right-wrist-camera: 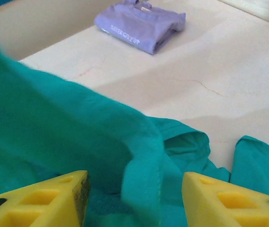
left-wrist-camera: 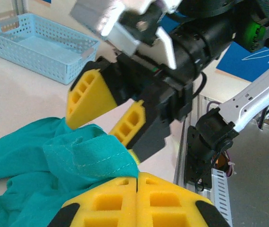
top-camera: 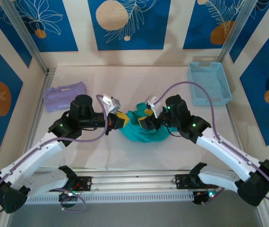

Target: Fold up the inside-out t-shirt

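Note:
The inside-out t-shirt (top-camera: 141, 131) is a teal-green crumpled heap at the middle of the table, with both grippers meeting over its top. My left gripper (top-camera: 121, 120) comes in from the left; in the left wrist view its yellow jaws (left-wrist-camera: 137, 178) are pressed together with a stitched hem of the shirt (left-wrist-camera: 92, 158) pinched at their tips. My right gripper (top-camera: 148, 121) stands open. A raised fold of the shirt (right-wrist-camera: 144, 165) hangs between its fingers (right-wrist-camera: 134, 189), touching neither pad. That open right gripper (left-wrist-camera: 91, 130) hovers just above the cloth in the left wrist view.
A folded lavender garment (top-camera: 64, 96) lies at the back left of the table (top-camera: 125, 80). A light blue perforated basket (top-camera: 209, 83) stands at the back right. Metal frame posts and patterned walls close in the sides.

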`<act>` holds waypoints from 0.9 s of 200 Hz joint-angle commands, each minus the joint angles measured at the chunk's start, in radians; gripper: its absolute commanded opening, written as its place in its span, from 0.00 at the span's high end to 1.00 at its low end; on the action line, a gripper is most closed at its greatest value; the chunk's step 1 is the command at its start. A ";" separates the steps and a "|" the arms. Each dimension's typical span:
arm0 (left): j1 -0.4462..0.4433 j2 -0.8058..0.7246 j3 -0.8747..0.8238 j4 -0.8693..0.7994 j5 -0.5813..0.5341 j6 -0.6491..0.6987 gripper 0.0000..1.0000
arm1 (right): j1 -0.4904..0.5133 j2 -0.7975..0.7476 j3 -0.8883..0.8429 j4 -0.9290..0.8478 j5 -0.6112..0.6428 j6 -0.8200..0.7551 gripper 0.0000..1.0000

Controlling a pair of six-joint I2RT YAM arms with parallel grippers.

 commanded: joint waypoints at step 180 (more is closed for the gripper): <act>0.005 -0.075 -0.111 -0.178 -0.512 -0.443 0.52 | 0.102 0.103 -0.064 0.467 -0.094 0.513 1.00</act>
